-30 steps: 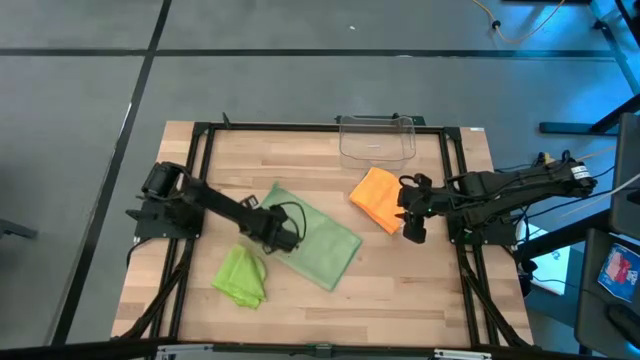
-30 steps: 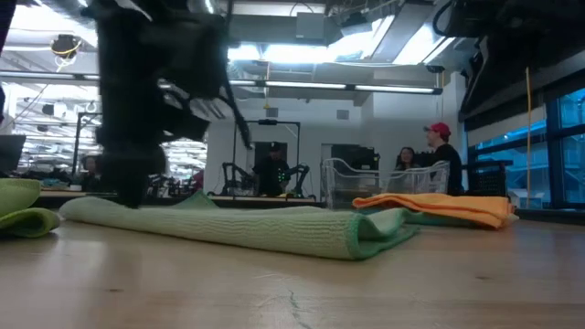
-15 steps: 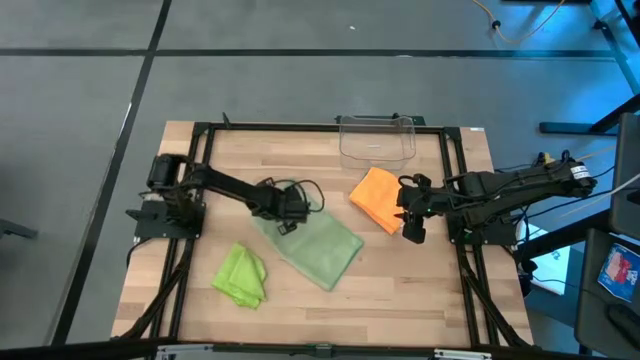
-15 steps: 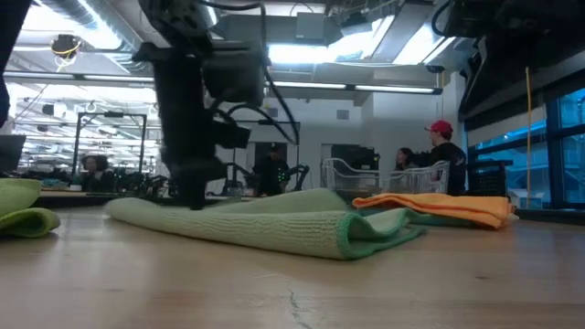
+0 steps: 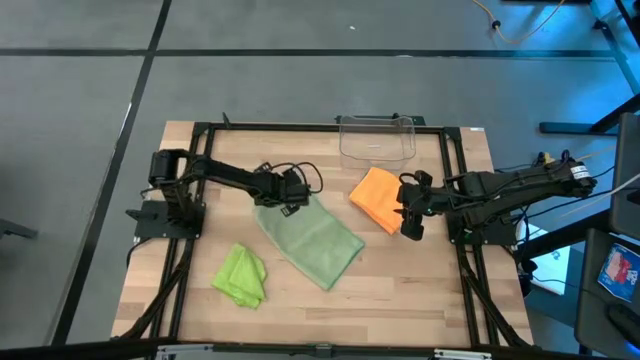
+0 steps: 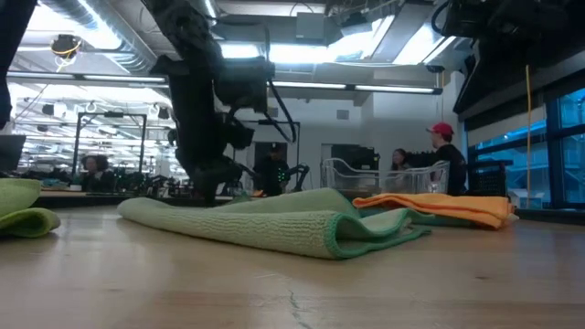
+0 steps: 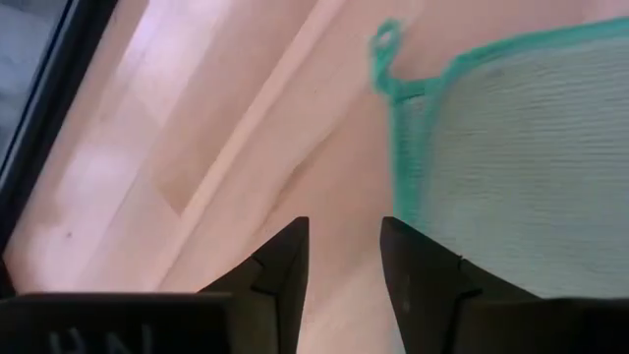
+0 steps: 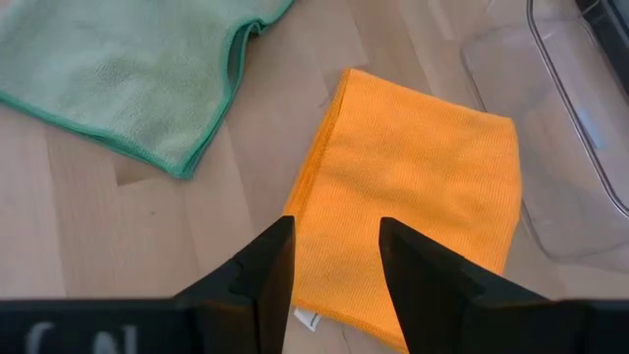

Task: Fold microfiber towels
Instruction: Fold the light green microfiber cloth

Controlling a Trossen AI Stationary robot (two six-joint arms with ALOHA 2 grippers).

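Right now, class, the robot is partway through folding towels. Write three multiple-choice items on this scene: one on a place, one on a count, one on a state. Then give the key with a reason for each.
1. Where does the clear bin stand?
A. at the table's far edge
B. on the lime towel
C. under the left arm

2. How many towels show from above?
A. one
B. three
C. five

3. How are the left gripper fingers?
A. shut on the orange towel
B. apart, holding nothing
C. shut on the bin

Key:
1 A, it sits behind the orange towel.
2 B: sage towel, lime towel, orange towel.
3 B: bare table shows between them, beside the sage towel's corner.
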